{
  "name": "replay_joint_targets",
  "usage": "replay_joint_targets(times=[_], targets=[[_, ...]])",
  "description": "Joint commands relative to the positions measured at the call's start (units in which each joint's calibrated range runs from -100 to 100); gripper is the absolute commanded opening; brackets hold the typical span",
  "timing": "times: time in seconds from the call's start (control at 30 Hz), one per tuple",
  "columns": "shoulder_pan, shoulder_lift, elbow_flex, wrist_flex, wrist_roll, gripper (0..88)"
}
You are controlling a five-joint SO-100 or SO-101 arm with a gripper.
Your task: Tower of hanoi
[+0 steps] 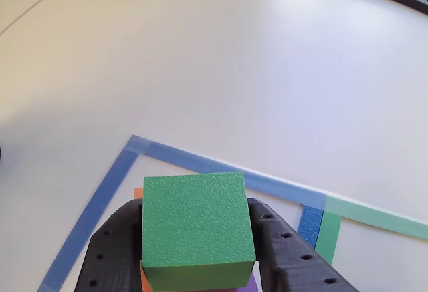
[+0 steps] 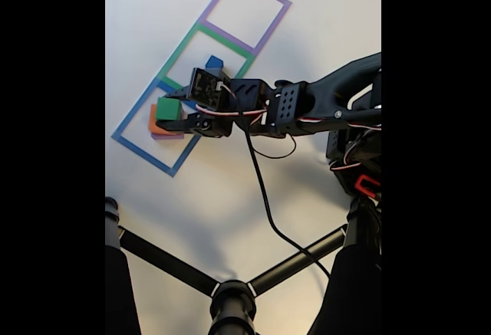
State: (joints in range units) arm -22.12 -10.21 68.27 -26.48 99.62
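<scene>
In the other view the gripper (image 1: pixel 198 265) came in from the bottom edge, its two dark fingers (image 1: pixel 110 252) standing left and right of the green cube (image 1: pixel 196 222), each flush against a side face, so the pincer was narrowed onto the cube and held it. The cube showed its pebbled top face nearly square, with no clear long axis; its edges ran roughly in line with the fingers, the top face tilted slightly so the far edge sat a little higher on the right. Slivers of the orange block (image 1: pixel 138 192) peeped out at the cube's left edge and under its near left corner, and a bit of the purple slab (image 1: pixel 249 284) showed at its near right corner. All this sat inside the blue tape square (image 1: pixel 100 195), whose far side ran left to right across the table (image 1: pixel 200 58). Past that square's right side began the green tape square (image 1: pixel 364 215). In the fixed view the arm (image 2: pixel 322 105) reached in from the right, the gripper (image 2: pixel 170 109) around the green cube (image 2: pixel 168 109), which stood on the orange block (image 2: pixel 156 126). Farther off, the blue cube (image 2: pixel 214 62) lay in the green tape square (image 2: pixel 178 54), with the purple tape square (image 2: pixel 265 40) beyond.
</scene>
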Motion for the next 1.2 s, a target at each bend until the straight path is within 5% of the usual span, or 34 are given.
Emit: replay_joint_targets(times=[0.0,0.73,1.17], targets=[[-0.57,1.72,-2.98,-4.32,0.38,6.4],[-0.72,8.37,-6.89,-6.75,0.38,7.0],[1.03,9.33,-5.16,-7.96,0.38,27.9]])
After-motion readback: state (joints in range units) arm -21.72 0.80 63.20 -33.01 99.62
